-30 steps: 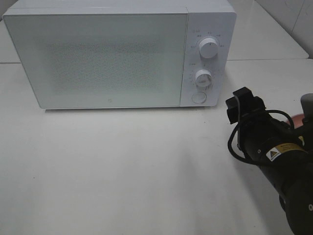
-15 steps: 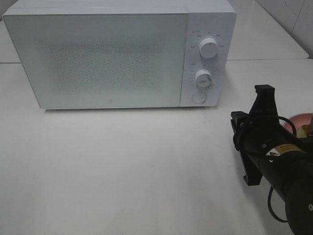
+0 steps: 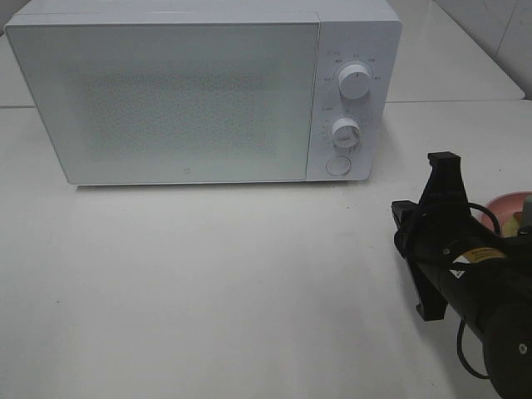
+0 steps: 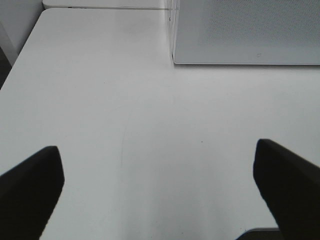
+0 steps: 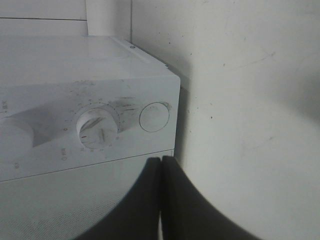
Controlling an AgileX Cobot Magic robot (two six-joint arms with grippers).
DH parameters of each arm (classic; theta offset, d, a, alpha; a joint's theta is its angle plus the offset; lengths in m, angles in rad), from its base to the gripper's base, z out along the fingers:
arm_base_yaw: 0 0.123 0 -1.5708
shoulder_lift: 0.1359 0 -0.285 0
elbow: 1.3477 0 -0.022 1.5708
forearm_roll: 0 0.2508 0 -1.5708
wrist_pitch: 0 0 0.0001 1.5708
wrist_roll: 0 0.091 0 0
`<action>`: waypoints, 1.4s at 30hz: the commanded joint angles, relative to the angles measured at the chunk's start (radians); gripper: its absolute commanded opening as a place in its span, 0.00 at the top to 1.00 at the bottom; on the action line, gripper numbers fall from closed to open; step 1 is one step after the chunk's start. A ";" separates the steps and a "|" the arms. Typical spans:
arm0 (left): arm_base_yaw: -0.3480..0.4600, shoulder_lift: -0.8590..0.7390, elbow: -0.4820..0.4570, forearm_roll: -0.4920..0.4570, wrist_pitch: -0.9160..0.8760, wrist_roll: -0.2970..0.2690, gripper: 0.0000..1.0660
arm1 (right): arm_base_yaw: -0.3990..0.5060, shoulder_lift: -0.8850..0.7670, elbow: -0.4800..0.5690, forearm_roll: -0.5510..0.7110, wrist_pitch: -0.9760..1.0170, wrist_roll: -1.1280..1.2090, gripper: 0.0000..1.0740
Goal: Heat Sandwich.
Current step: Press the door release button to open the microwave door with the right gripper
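Note:
The white microwave (image 3: 199, 91) stands at the back of the table with its door closed. My right gripper (image 3: 443, 160) hovers in front of its right end, turned on edge and pointing at the control panel. In the right wrist view its fingers (image 5: 150, 200) are pressed together with nothing between them, below the round button (image 5: 154, 117) and the lower knob (image 5: 97, 127). A small yellowish piece (image 3: 521, 220), probably the sandwich, peeks out on the pink plate (image 3: 503, 205) behind my right arm. My left gripper (image 4: 160, 175) is open above bare table, left of the microwave's front.
The panel carries two knobs (image 3: 355, 81) (image 3: 345, 131) and a round button (image 3: 337, 165). White table (image 3: 208, 283) stretches in front of the microwave. The plate sits at the right edge of the high view, partly cut off.
My right gripper has shut and rolled onto its edge. The right arm stayed in about the same place. The left gripper has not moved.

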 commanded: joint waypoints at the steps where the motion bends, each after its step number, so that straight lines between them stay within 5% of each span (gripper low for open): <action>1: 0.005 -0.004 0.002 0.000 -0.014 -0.001 0.08 | -0.021 0.020 -0.002 -0.037 0.001 0.032 1.00; 42: 0.005 -0.004 0.002 0.000 -0.014 -0.001 0.08 | -0.278 0.336 -0.457 -0.352 0.209 0.114 1.00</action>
